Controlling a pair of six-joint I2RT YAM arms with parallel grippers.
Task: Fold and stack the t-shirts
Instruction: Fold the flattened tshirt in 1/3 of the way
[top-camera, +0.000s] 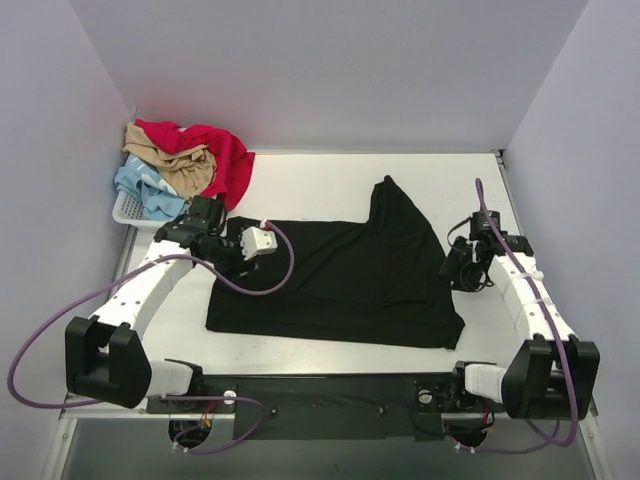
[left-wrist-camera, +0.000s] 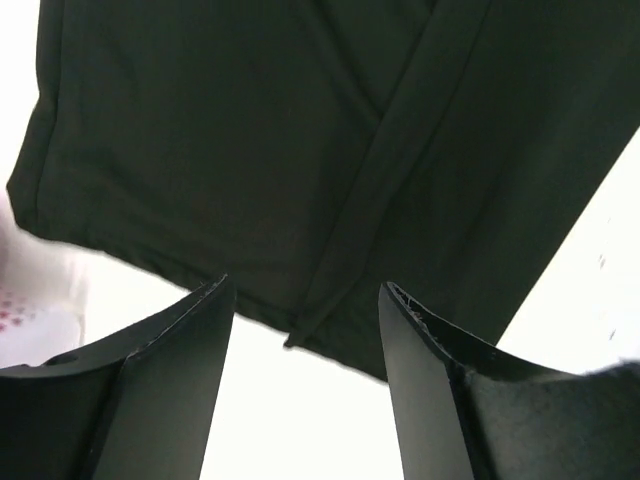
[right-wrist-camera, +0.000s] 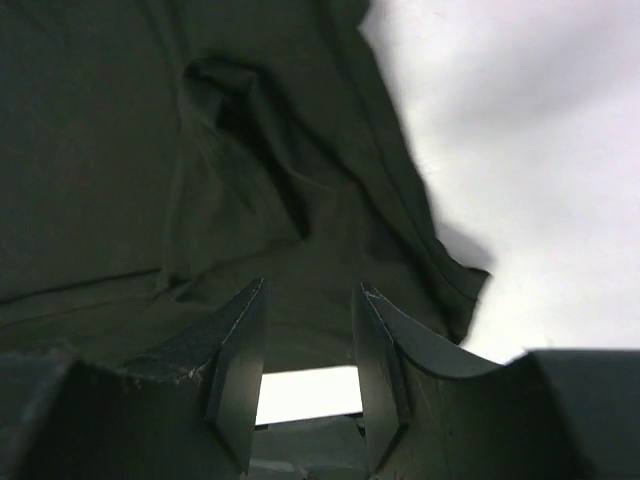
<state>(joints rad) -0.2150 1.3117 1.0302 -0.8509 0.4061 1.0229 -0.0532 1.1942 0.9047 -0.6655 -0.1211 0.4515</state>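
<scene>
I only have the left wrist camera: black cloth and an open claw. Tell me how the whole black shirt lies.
Observer: In the top view the black t-shirt is spread flat mid-table, with one part sticking out toward the far edge.
Operator: Report the right claw.
Observer: The right claw is open and holds nothing, just off the shirt's right edge.
Operator: Locate the other shirts.
Observer: The red shirt, tan shirt and pale blue shirt are heaped on the white basket at the far left corner.
</scene>
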